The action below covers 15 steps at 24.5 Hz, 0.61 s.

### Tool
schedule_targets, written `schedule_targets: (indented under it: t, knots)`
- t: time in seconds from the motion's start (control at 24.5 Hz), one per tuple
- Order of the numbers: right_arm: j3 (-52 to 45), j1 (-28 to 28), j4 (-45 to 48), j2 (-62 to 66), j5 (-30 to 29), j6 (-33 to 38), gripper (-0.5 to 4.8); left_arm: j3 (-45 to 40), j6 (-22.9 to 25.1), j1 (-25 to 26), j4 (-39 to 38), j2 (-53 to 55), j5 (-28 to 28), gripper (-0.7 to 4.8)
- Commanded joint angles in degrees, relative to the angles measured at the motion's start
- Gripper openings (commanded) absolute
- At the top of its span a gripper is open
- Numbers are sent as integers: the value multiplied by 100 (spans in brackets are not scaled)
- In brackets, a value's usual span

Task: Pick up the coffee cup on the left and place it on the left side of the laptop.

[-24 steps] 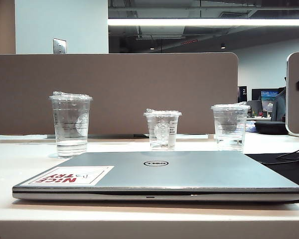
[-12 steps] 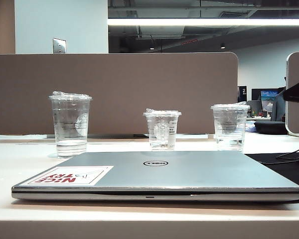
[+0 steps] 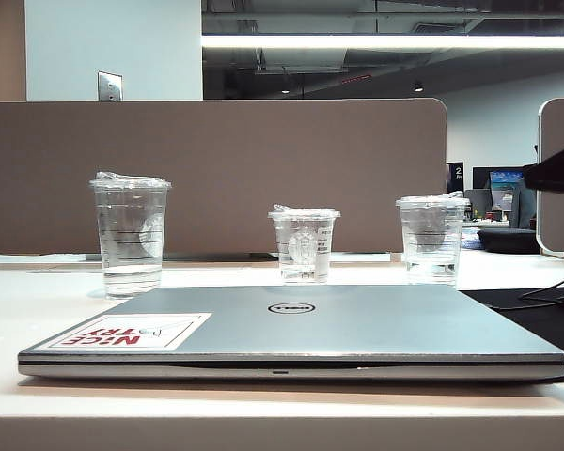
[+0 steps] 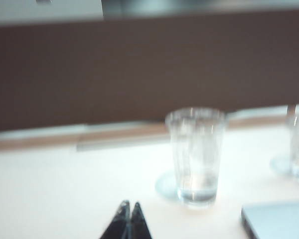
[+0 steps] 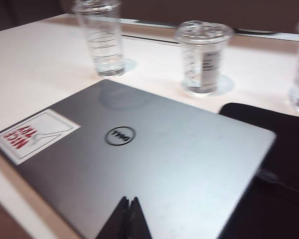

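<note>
Pale table [image 3: 38, 319] before a brown partition, carrying the tall clear ringed plastic coffee cup [image 3: 130, 235] with crinkled film top, upright behind the left rear corner of the closed silver-grey laptop [image 3: 291, 329], a short and a medium clear cup further right. Left end effector [image 4: 130, 211] pinched closed and empty, short of the cup [image 4: 196, 154]; right end effector [image 5: 129, 206] likewise closed, above the laptop lid. Likely light, thin-walled, slippery and crushable with a little water inside: best taken gently at mid-body, kept upright.
</note>
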Motion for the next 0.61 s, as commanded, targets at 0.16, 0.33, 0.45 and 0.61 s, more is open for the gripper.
schedule_targets:
  t: [0.16, 0.33, 0.45, 0.61]
  knots:
    - [-24, 474, 92, 127, 7, -2, -5, 31, 61, 24, 2050, 1512, -4, -4]
    - [-24, 680, 94, 122, 7, -2, -4, 33, 39, 26, 2632, 2686, 205, 1]
    - [-24, 748, 96, 120, 7, -2, -4, 35, 39, 26, 3429, 3971, 741, 17]
    - [-24, 767, 94, 122, 7, -2, -4, 87, 61, 26, 5176, 5882, 981, 27]
